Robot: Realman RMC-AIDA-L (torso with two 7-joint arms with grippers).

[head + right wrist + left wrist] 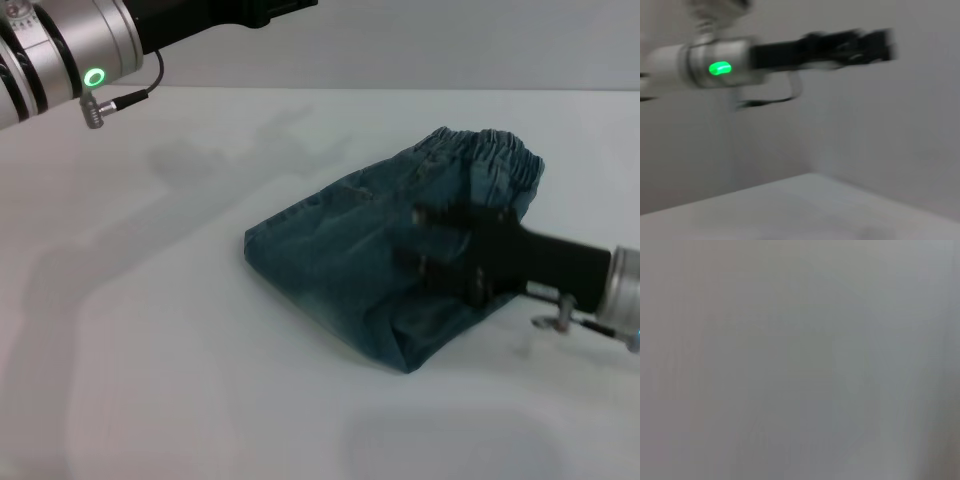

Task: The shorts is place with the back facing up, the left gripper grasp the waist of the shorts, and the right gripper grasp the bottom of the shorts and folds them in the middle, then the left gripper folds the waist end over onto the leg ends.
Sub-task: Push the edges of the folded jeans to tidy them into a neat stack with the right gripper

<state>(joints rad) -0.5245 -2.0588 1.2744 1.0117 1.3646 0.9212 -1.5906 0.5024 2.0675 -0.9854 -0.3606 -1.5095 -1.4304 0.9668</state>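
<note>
Head view, folded shorts (350,260), right tool (425,240) blurred above them, left tool (875,45) raised, both grips unreadable

I can read no text, label, brand, number or sign anywhere in my three views: nothing legible on the shorts (390,265), on my arms, or on the table (150,350).

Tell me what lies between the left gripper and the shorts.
Nothing but bare white table, as the head view shows. The left gripper is raised at the top, near the middle, well clear of the folded shorts; the right gripper hovers over them.
</note>
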